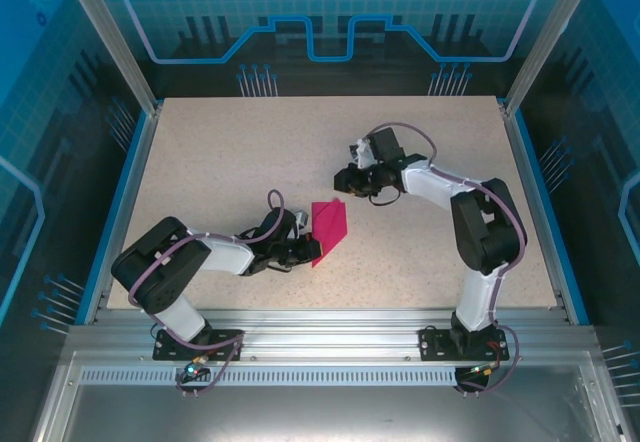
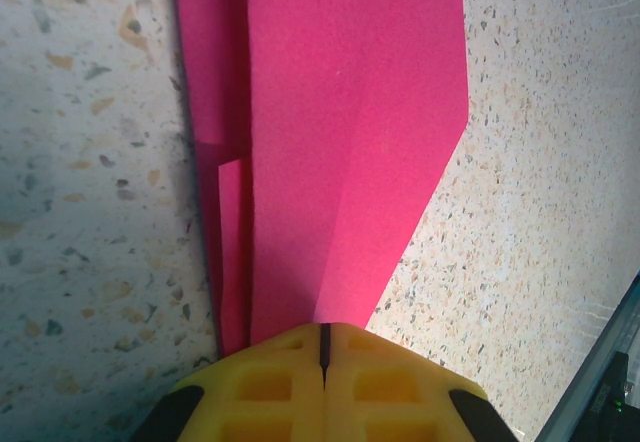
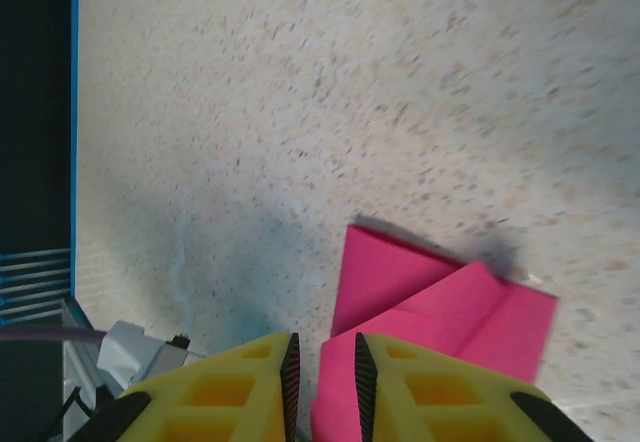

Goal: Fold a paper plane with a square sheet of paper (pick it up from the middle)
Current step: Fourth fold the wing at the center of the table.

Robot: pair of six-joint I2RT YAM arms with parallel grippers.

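My left gripper (image 2: 322,350) is clenched shut, tips touching the near end of the folded pink paper (image 2: 350,112) (pinched or merely pressed, I cannot tell). My right gripper (image 3: 322,352) stands slightly parted and empty near the paper's far corner. The paper lies on the bench (image 3: 300,82) between the arms.

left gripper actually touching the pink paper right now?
Touching. Left wrist view: the pink paper runs straight into the closed seam of the left gripper, pinched there.

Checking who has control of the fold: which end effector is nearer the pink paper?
Left. The left end effector is shut on the pink paper; the right end effector hovers apart, beyond its far side.
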